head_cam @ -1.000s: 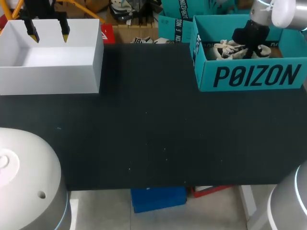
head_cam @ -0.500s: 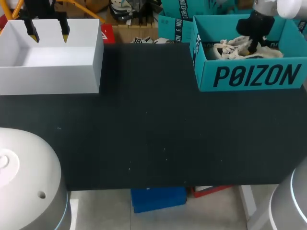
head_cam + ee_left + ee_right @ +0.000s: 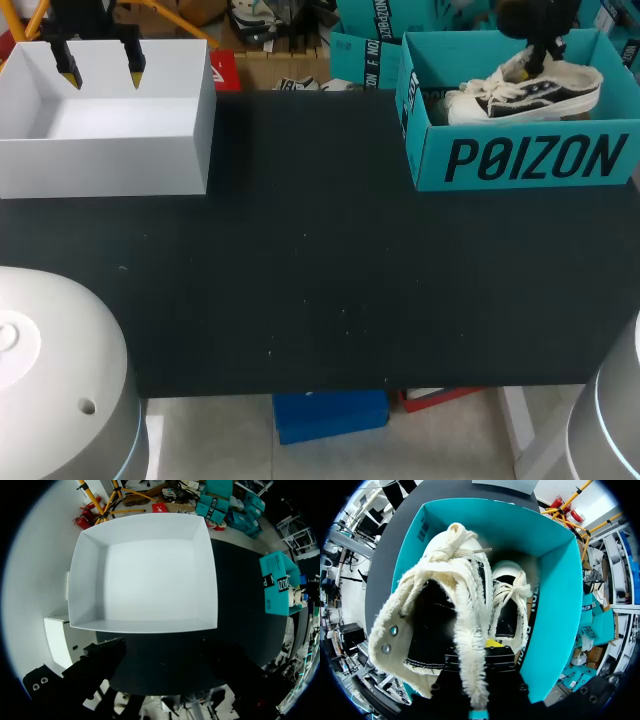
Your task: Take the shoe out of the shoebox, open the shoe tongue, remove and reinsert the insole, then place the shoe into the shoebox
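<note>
Shoe (image 3: 530,92) is held over the shoebox (image 3: 520,160), clamped at the collar by the right gripper (image 3: 545,45), long axis along the box, toe toward the left arm. Left gripper (image 3: 100,62), fingers apart, is seen well apart over a white box (image 3: 110,150).

You look straight down into a white box (image 3: 150,580), open at the top, with four walls sloping in toward a plain white floor. The box sits on the black table (image 3: 240,610), close to one end of it. Black hardware (image 3: 95,672) with screw heads shows on the near side of the box, over the tabletop. Well apart from the white box, toward the other end of the table, stands a teal shoebox (image 3: 276,582) with dark print on its side. A small pale shape (image 3: 301,594) shows at the shoebox's far edge; you cannot tell what it is.
</note>
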Motion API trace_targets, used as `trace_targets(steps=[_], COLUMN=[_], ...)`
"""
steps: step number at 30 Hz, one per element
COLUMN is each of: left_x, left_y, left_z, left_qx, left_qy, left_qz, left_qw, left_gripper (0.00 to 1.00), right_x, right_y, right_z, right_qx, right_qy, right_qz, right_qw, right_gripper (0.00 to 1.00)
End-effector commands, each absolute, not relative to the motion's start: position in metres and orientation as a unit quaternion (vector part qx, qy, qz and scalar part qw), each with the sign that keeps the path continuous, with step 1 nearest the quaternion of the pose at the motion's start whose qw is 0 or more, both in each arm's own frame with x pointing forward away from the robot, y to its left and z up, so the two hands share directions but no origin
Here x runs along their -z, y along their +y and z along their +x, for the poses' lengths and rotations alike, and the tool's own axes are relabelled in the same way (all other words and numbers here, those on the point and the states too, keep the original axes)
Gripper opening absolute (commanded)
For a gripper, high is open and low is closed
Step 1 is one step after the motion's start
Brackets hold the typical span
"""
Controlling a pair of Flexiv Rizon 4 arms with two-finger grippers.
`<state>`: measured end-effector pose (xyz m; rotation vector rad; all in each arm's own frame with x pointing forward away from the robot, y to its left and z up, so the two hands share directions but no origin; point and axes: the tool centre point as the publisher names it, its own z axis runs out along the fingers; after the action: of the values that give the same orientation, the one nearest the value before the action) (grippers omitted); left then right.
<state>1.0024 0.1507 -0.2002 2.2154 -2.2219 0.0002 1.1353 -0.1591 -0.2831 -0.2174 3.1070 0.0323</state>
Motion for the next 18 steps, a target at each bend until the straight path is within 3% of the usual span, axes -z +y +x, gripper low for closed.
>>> trace_targets(steps=[1,18], left_x=[0.200,0.200], left_y=[0.150,0.150], left_z=[1.002,1.002], left_qx=[0.001,0.001], left_qy=[-0.708,-0.708], left_qz=[0.707,0.707], left_qw=[0.002,0.002], left_gripper=[1.00,1.00], right_x=[0.245,0.175], right_y=[-0.154,-0.113], right_z=[1.122,1.061], right_qx=[-0.003,0.023], right_qy=[0.998,0.996], right_qz=[-0.062,-0.054], right_qw=[0.024,0.066], right_gripper=[0.00,0.00])
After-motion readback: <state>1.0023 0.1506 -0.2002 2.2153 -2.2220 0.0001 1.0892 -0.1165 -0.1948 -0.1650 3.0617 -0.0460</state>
